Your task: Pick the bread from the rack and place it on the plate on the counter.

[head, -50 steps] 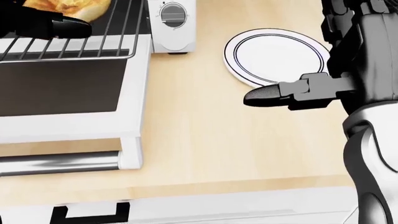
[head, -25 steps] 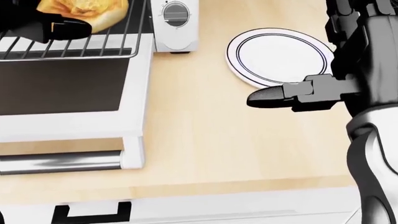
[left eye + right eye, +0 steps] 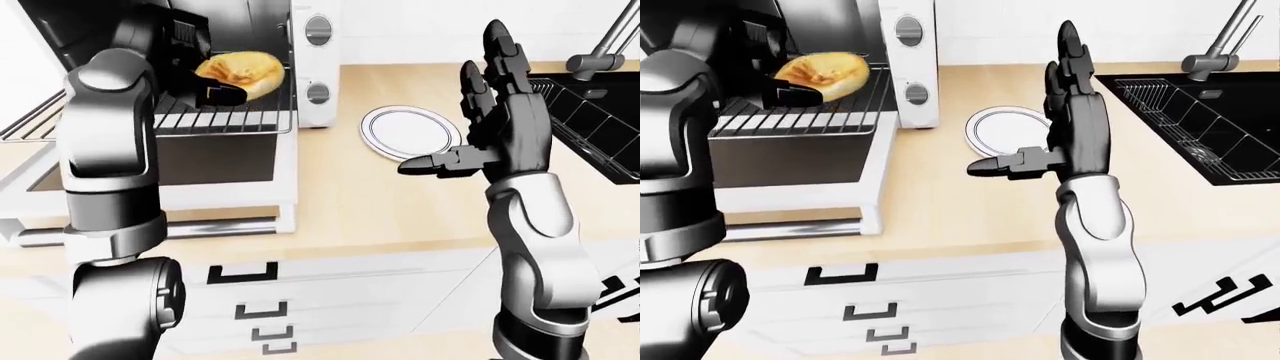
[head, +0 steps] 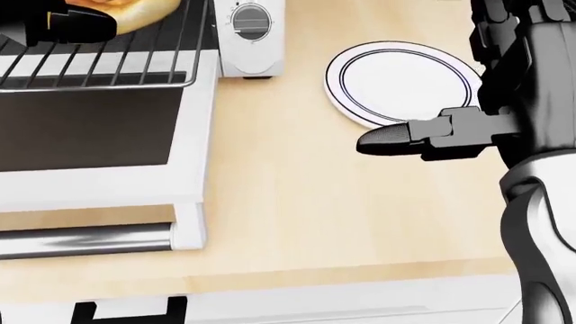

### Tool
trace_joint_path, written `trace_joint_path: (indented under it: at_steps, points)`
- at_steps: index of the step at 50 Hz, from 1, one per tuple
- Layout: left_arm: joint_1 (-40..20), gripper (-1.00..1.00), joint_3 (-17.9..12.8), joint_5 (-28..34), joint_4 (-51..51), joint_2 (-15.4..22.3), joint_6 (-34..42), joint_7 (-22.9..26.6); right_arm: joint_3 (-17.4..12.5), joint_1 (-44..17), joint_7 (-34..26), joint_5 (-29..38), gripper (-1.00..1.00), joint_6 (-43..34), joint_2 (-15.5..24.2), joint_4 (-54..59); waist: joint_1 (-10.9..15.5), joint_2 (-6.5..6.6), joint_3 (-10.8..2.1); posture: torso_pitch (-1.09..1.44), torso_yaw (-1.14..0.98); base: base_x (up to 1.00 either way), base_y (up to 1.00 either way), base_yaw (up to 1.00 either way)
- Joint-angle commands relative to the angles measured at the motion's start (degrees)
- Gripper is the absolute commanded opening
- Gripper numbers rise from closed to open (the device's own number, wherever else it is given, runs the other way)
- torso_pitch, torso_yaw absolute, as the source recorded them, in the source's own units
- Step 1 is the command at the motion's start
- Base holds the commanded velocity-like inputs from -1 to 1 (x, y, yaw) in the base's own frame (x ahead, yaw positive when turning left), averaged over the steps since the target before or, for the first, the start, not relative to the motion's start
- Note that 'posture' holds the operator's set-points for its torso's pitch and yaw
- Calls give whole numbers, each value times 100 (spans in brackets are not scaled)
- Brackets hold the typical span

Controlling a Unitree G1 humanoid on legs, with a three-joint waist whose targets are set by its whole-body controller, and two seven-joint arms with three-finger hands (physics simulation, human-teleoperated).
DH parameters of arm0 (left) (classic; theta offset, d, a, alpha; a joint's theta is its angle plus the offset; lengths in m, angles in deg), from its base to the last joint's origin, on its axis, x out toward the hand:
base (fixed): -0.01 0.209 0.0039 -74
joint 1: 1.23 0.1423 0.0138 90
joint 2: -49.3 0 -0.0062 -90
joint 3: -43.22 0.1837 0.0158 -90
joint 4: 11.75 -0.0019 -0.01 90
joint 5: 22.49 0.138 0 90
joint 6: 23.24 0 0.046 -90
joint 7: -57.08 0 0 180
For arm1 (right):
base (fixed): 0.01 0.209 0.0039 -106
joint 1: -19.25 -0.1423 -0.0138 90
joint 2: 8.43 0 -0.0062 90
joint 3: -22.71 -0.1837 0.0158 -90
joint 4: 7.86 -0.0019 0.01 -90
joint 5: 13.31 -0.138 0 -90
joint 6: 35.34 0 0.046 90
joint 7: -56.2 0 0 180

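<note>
The golden bread [image 3: 243, 67] sits just over the wire rack [image 3: 225, 120] that is pulled out of the white toaster oven [image 3: 318, 60]. My left hand [image 3: 212, 84] is shut on the bread's left end, with the thumb under its lower edge. The white plate [image 4: 400, 84] with a dark ring lies on the wooden counter to the right of the oven. Beside the plate's right rim my right hand [image 3: 465, 112] stands upright and open, fingers up, thumb [image 4: 387, 140] pointing left over the plate's lower edge. It holds nothing.
The oven's door [image 3: 170, 161] hangs open and flat over the counter, its steel handle [image 4: 86, 239] near the counter edge. A black sink [image 3: 1200, 127] with a faucet [image 3: 1220, 45] lies to the right. White drawers [image 3: 870, 300] run below the counter.
The bread shifted a little right, then toward the top of the head view, and my left thumb went up and left with it. The right hand barely moved.
</note>
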Motion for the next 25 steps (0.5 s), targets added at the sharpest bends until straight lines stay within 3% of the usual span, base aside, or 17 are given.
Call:
trace_joint_path:
  at_steps: [1, 13, 25]
  points:
    - [-239, -100, -25, 15, 246, 42, -97, -25, -25, -142, 13, 4, 100, 159, 38, -167, -3, 13, -157, 0, 0, 0, 0, 0]
    - [-673, -100, 238, 252, 1000, -205, 498, 320, -62, -87, 30, 12, 100, 177, 42, -205, 11, -31, -120, 0, 0, 0, 0, 0]
    - [-1049, -100, 464, 533, 1316, -585, 762, 780, -289, 6, 45, -115, 100, 71, 206, -411, 30, -71, -102, 0, 0, 0, 0, 0]
